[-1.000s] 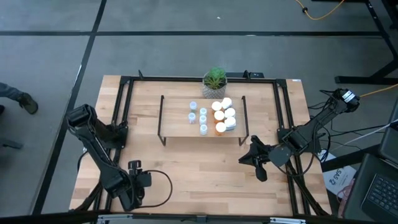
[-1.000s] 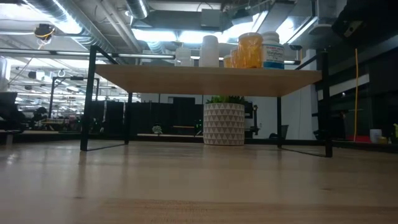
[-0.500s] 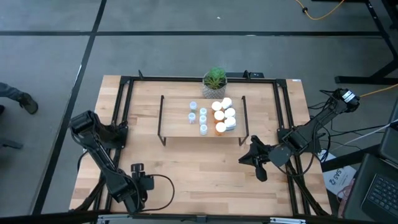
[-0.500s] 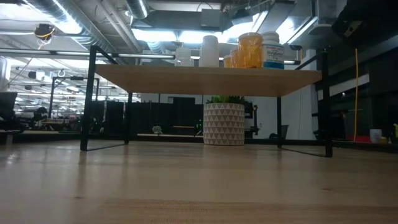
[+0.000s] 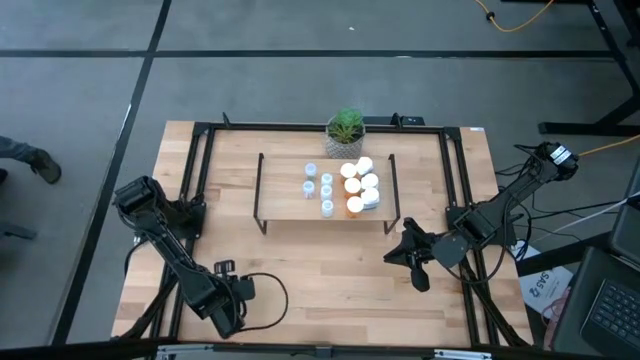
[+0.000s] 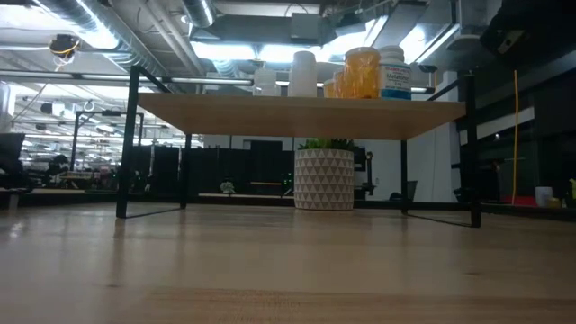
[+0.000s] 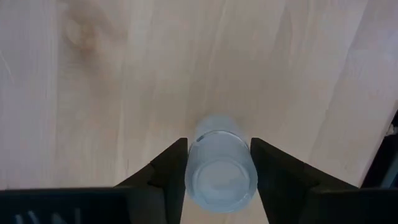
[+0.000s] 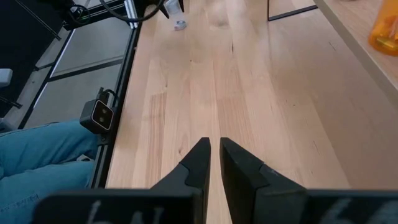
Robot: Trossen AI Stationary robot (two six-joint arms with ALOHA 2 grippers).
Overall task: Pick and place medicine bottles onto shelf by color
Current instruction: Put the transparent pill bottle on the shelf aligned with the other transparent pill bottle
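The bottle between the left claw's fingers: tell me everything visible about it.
The bottle is a small pale bluish-clear cylinder, plastic by its look, seen end-on in the left wrist view with a frosted round face toward the camera. It sits on the light-wood tabletop, between the left claw's two dark fingers, which flank it closely; actual contact cannot be confirmed. No label or cap detail shows.

No lettering anywhere is clear enough to read.
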